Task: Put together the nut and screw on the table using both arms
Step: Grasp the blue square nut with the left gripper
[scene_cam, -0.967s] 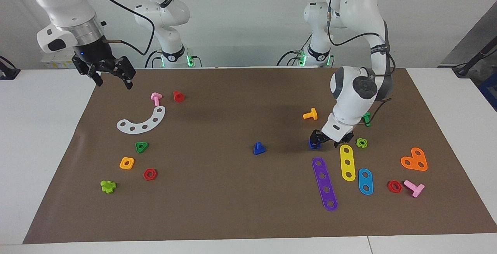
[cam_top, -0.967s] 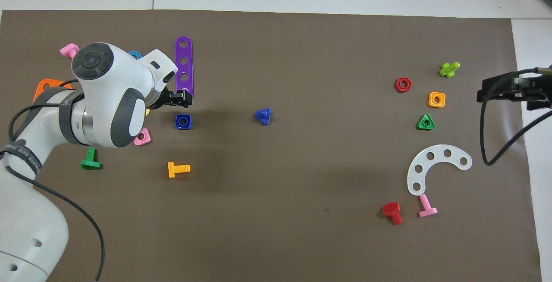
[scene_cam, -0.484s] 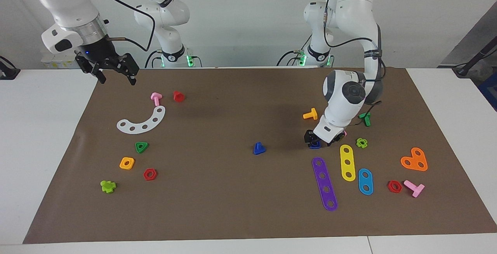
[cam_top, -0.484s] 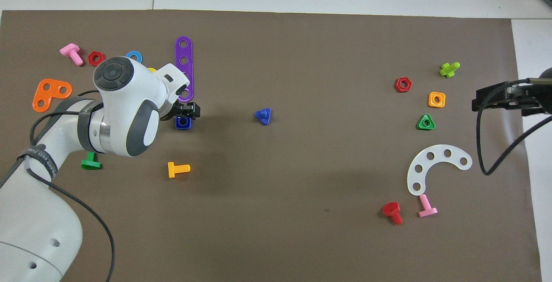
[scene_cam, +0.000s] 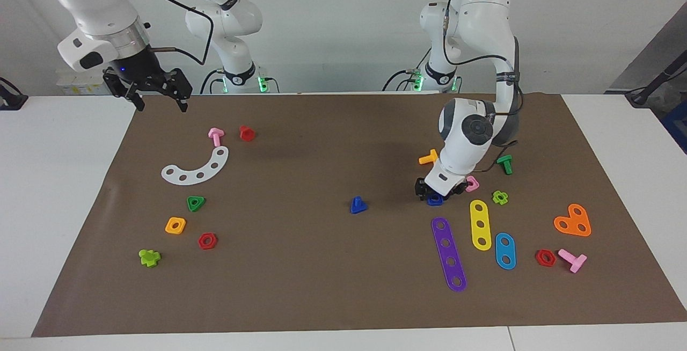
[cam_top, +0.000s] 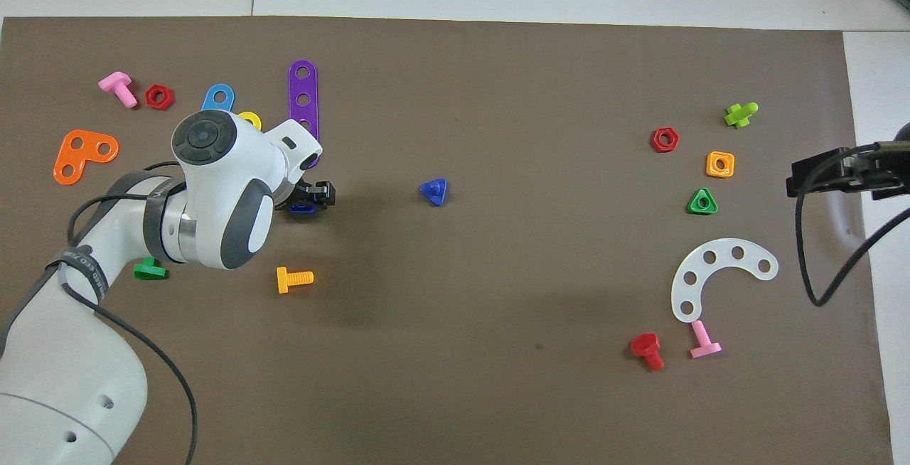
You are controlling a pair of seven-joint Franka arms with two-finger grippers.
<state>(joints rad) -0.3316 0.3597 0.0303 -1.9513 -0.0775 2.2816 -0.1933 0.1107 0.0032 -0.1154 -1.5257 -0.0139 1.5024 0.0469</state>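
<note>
The dark-blue square nut (scene_cam: 435, 200) lies on the brown mat (scene_cam: 300, 281) toward the left arm's end. In the overhead view only its edge (cam_top: 301, 209) shows under the hand. My left gripper (scene_cam: 436, 192) is low over the nut, open, with a finger on either side of it; it also shows in the overhead view (cam_top: 311, 197). The dark-blue triangular-head screw (scene_cam: 358, 205) lies alone near the mat's middle, also in the overhead view (cam_top: 434, 191). My right gripper (scene_cam: 155, 96) waits open and empty, raised over the mat's corner at its own end (cam_top: 817, 173).
Close to the nut lie a pink square nut (scene_cam: 472, 183), an orange screw (scene_cam: 428, 158), a purple strip (scene_cam: 448, 254) and a yellow strip (scene_cam: 480, 224). At the right arm's end lie a white curved piece (scene_cam: 196, 167), a green triangular nut (scene_cam: 196, 203) and an orange-yellow square nut (scene_cam: 175, 225).
My left gripper has shifted from beside the blue nut to over it and come down around it. My right gripper has drawn back a little toward the robots.
</note>
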